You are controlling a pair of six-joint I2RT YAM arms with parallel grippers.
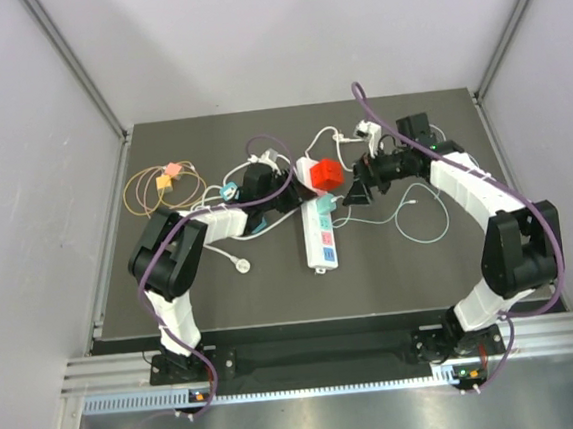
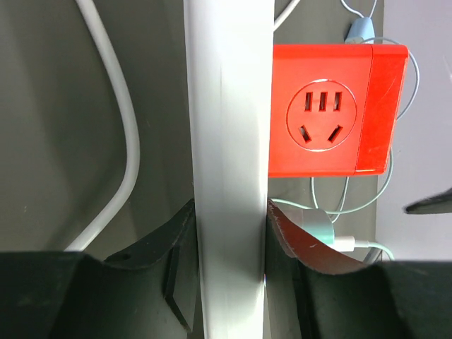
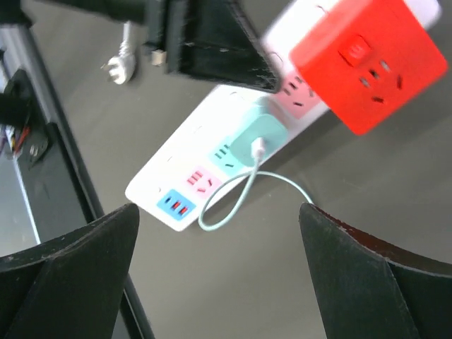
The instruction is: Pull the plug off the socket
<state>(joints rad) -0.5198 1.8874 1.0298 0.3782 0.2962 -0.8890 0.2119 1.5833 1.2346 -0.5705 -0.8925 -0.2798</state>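
The long white power strip (image 1: 319, 247) lies lengthwise in the middle of the mat. A red cube plug (image 1: 326, 175) sits in its far end, and a teal charger plug (image 1: 324, 207) with a thin teal cable sits just nearer. My left gripper (image 1: 290, 199) is shut on the strip's sides (image 2: 226, 106), with the red cube (image 2: 321, 109) just beyond its jaws. My right gripper (image 1: 353, 191) is open and empty to the right of the strip. In its wrist view the strip (image 3: 180, 166), teal plug (image 3: 258, 138) and red cube (image 3: 367, 60) lie ahead of the open gripper (image 3: 217, 207).
A yellow cable with pink and orange ends (image 1: 166, 181) lies at the back left. A loose white plug (image 1: 241, 266) lies near the left arm. White cords tangle behind the strip, and a teal cable loop (image 1: 423, 225) lies under the right arm.
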